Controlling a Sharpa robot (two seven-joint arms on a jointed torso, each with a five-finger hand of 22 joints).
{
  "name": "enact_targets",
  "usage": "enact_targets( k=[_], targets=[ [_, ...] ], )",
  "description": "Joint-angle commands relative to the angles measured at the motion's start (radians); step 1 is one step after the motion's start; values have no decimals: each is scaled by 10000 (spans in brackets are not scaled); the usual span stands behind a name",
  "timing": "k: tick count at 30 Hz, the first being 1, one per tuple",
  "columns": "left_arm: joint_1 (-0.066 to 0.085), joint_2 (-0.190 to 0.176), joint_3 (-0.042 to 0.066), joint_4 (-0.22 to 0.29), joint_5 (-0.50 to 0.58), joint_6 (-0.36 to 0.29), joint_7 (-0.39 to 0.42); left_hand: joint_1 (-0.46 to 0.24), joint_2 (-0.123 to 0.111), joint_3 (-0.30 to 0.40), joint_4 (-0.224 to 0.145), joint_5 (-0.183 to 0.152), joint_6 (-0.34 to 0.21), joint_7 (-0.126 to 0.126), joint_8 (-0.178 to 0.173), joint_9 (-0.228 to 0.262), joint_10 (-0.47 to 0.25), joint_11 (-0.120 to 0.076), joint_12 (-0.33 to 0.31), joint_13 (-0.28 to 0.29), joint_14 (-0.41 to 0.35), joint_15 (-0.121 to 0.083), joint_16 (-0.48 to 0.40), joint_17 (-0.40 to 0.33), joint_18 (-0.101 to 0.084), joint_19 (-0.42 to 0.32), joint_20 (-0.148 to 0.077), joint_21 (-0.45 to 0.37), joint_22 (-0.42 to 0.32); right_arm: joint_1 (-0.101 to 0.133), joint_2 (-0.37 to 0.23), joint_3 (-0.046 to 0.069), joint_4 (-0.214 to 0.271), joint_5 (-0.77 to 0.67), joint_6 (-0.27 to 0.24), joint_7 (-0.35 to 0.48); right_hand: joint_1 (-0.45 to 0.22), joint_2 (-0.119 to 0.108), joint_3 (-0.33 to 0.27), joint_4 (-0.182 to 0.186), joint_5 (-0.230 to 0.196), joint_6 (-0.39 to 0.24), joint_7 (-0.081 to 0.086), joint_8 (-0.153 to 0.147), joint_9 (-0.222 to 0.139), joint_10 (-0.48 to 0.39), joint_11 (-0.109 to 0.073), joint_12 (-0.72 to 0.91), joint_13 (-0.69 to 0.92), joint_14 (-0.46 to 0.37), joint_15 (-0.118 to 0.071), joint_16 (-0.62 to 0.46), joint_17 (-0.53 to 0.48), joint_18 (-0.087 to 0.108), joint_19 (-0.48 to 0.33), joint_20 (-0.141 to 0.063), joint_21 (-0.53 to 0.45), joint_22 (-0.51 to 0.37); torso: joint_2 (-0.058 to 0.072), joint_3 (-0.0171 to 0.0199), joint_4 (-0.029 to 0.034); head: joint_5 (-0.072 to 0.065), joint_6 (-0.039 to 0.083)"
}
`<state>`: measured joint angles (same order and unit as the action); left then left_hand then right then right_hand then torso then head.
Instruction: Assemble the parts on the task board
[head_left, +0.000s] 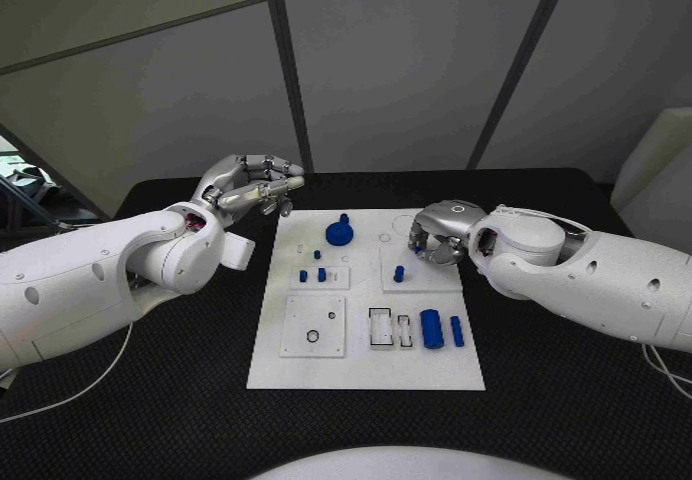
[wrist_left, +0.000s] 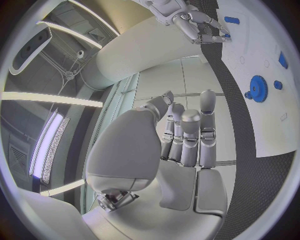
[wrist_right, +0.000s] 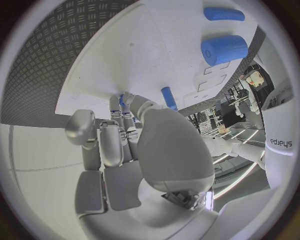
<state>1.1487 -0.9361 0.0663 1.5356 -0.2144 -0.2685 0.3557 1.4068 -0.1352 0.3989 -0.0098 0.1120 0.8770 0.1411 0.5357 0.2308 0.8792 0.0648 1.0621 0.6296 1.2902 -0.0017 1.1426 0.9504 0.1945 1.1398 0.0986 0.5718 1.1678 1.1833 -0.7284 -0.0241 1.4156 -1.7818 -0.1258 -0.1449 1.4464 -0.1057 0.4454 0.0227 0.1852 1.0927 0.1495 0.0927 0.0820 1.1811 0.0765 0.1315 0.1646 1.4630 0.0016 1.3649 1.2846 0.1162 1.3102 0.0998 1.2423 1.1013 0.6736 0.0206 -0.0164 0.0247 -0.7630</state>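
The white task board (head_left: 361, 365) lies in the middle of the black table. On it stand a blue gear with a knob (head_left: 339, 232) (wrist_left: 257, 89), several small blue pegs (head_left: 320, 273) and one blue peg (head_left: 400, 272) (wrist_right: 167, 97). A thick blue cylinder (head_left: 431, 328) (wrist_right: 225, 49) and a thin one (head_left: 457, 331) (wrist_right: 223, 13) lie at the near right. My left hand (head_left: 257, 185) (wrist_left: 187, 135) hangs above the table off the board's far left corner and holds nothing. My right hand (head_left: 440, 235) (wrist_right: 115, 135) (wrist_left: 201, 25) hovers over the board's far right, fingers curled down just beside the peg. A bit of blue shows at its fingertips (wrist_right: 120, 98); whether it is held is unclear.
A square white plate with holes (head_left: 315, 325) and two clear slots (head_left: 382, 327) sit on the board's near half. Black table (head_left: 159, 400) surrounds the board on all sides. A grey wall stands behind the table.
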Motion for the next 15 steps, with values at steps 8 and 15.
enact_targets(
  k=[8, 15],
  targets=[
    [11, 25, 7, -19, 67, 30, 102, -77, 10, 129, -16, 25, -197, 37, 159, 56, -118, 20, -47, -113, -121, 7, 75, -62, -170, -26, 32, -3, 25, -42, -59, -32, 62, -307, 49, -173, 152, 159, 355, -305, -54, 215, 3, 24, 42, 228, -10, -3, -12, 608, -89, 133, 75, -193, 128, -33, 254, 259, -18, 5, -4, -37, -35],
    [9, 39, 7, -45, 67, 27, 73, -74, -2, 175, -24, 24, -288, 55, 234, 83, -151, 36, -81, -181, -135, 18, 103, -89, -168, -38, 39, -16, 34, -44, -137, -30, 229, -336, -412, -135, 142, 159, 460, -431, -48, 266, 8, 13, 50, 280, -9, -11, -25, 612, -91, 176, 103, -216, 173, -38, 364, 398, -24, 5, -8, -38, -23]
  ],
)
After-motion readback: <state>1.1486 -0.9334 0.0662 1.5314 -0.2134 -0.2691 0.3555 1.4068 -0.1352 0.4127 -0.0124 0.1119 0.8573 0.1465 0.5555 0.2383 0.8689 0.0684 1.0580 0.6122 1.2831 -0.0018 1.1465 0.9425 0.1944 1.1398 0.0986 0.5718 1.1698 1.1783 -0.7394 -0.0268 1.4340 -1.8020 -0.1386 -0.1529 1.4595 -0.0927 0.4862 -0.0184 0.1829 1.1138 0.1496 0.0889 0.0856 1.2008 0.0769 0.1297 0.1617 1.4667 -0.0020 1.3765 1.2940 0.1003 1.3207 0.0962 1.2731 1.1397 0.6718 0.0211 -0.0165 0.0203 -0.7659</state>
